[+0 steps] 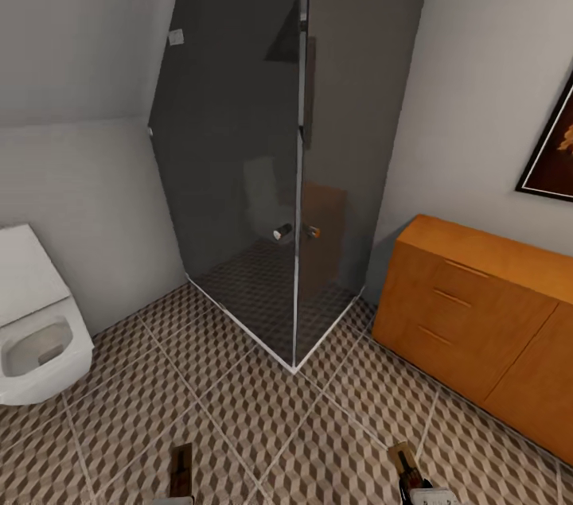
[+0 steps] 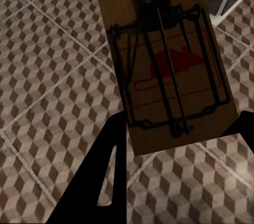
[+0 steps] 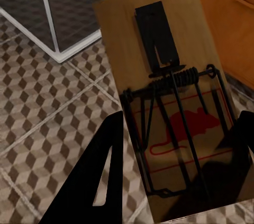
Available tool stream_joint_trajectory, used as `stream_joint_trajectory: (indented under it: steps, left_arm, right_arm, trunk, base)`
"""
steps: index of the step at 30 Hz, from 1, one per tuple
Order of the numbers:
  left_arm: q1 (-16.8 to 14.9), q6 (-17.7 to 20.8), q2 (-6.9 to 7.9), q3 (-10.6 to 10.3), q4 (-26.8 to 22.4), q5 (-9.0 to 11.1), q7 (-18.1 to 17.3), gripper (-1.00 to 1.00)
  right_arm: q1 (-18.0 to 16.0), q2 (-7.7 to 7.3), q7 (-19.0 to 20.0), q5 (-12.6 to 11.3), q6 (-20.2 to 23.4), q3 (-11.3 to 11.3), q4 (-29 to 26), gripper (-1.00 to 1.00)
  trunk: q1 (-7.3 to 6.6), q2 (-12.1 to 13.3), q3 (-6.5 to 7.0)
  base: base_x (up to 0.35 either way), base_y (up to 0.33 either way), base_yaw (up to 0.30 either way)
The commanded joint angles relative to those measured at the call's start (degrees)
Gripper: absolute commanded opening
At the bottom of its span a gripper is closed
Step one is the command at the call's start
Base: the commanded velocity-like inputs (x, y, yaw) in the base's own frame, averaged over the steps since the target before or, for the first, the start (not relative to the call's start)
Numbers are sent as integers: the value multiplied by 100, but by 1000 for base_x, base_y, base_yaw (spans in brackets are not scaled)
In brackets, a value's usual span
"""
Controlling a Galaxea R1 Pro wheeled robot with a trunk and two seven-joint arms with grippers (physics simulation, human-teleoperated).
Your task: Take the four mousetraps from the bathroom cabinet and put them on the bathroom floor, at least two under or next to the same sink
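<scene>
The left claw [image 2: 174, 144] grips a tan wooden mousetrap [image 2: 164, 60] with black wire spring and red mouse mark between its dark fingers [image 2: 100, 176]; the right claw [image 3: 177, 166] clamps a second mousetrap [image 3: 169, 107] the same way; below both lies the cube-patterned brown and beige tiled floor [image 1: 263, 417]; ahead of the claws rises the smoked-glass shower stall [image 1: 286, 147]; beyond the right claw stands the orange-brown wooden cabinet [image 1: 477, 306], drawers closed; far off the left claw sits a white toilet [image 1: 36, 330].
</scene>
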Motion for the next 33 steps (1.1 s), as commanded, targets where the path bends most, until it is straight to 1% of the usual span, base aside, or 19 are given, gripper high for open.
stream_joint_trajectory:
  steps: [1,6,10,15,24,33]
  left_arm:
    - [-10,-27,-5,-48,20,-1,32,-100]
    - [-10,-27,-5,-44,20,-1,32,-100]
    - [-10,-27,-5,-42,18,-1,32,-100]
    - [-10,-27,-5,-42,19,-1,33,-100]
    - [-10,-27,-5,-40,19,-1,40,-100]
    - [-10,-27,-5,-41,19,-1,41,-100]
  right_arm:
    - [-1,-1,-35,-27,-5,50,-4,-100]
    - [-1,-1,-35,-27,-5,50,-4,-100]
    - [-1,-1,-35,-27,-5,50,-4,-100]
    - [-1,-1,-35,-27,-5,50,-4,-100]
    - [-1,-1,-35,-27,-5,50,-4,-100]
    - [-1,-1,-35,-27,-5,50,-4,-100]
  trunk:
    - [3,-12,-12]
    - [3,-12,-12]
    - [3,-12,-12]
    - [3,-12,-12]
    - [3,-12,-12]
    - [3,-12,-12]
  base:
    - [48,-235,286]
    - [167,-151,286]
    - [206,51,285]
    - [73,234,286]
    - [6,277,286]
    - [0,224,286]
